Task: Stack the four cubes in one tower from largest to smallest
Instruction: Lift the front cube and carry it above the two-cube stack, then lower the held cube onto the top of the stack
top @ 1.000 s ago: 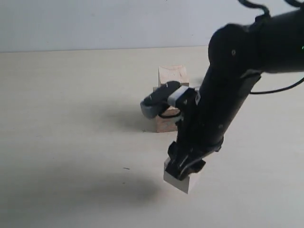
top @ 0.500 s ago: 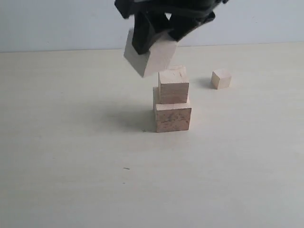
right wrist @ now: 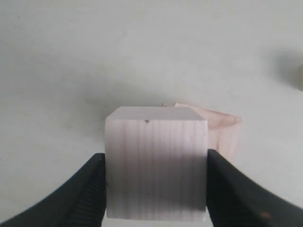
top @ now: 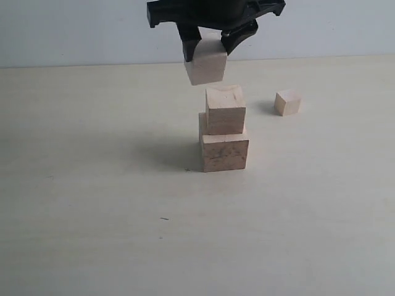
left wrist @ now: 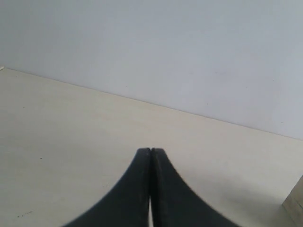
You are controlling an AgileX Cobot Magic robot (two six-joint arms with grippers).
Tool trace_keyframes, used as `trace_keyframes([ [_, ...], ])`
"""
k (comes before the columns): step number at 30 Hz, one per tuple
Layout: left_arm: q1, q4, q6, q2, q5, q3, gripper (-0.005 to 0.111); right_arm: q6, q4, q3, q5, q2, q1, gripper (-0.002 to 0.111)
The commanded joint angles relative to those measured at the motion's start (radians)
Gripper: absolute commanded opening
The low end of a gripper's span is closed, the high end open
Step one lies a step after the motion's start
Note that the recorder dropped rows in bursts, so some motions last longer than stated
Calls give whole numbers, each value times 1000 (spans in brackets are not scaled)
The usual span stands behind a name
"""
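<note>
Though unseen outside, left gripper [left wrist: 150, 152] closed

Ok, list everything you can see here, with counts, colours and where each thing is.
largest cube: one, mottled brown, mid-table.
second cube: one, paler beige, resting on the largest cube.
held cube: one, pale beige, in the air just above the second cube, offset to its left in the exterior view.
smallest cube: one, pale beige, alone on the table, right of the largest cube.
table: one, cream.
wall: one, pale grey, behind the table.
right hand: one, black, closed on the held cube.
left hand: one, black, shut, empty.
</note>
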Motion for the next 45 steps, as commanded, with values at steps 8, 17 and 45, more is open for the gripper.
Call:
trace_keyframes([
  [8, -5, 5, 3, -6, -14, 4, 0, 72, 20, 19, -3, -19, -67, 38],
  [17, -5, 5, 3, -6, -14, 4, 0, 67, -9, 93, -3, -16, -79, 38],
  [45, -18, 5, 2, -6, -14, 4, 0, 55, 39, 87, -3, 37, -79, 38],
])
